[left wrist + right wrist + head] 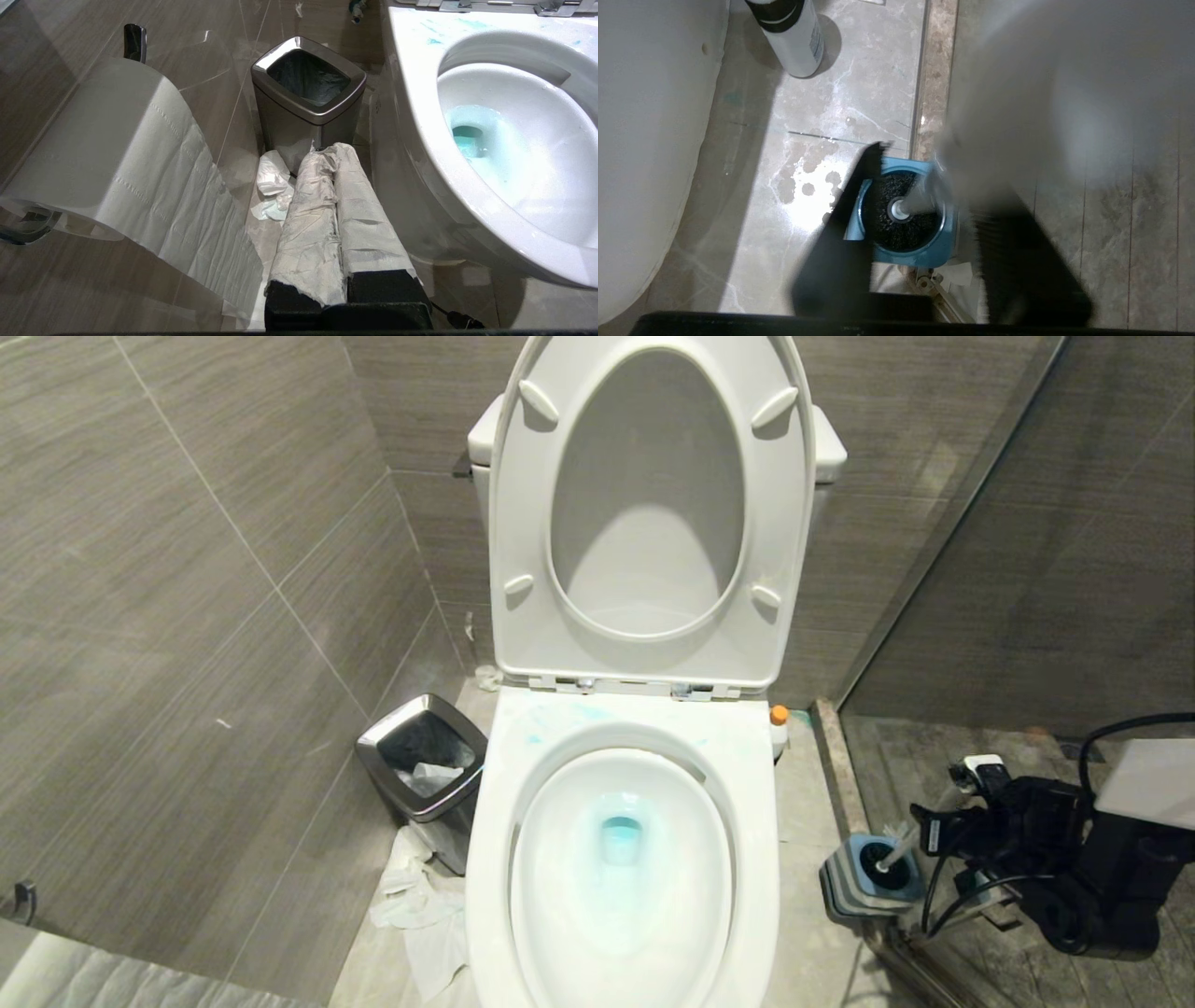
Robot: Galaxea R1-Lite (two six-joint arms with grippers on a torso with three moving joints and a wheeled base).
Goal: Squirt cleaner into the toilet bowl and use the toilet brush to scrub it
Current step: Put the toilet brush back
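The toilet brush [908, 203] looks light and stiff, its plastic handle likely slick when wet; the upper handle seems the best place to take hold, clear of the bristles. It is slim and white-grey with a dark head, sitting in its blue holder [920, 254] on the floor just beside the toilet bowl [747, 775]. The right claw [920, 233] hangs over it, fingers apart on either side of the handle, gripping nothing. The left claw [329, 154] is closed and empty.

The paper-wrapped left gripper [338, 154] is seen closed beside the toilet bowl [420, 154]; turquoise cleaner [467, 140] is pooled inside.
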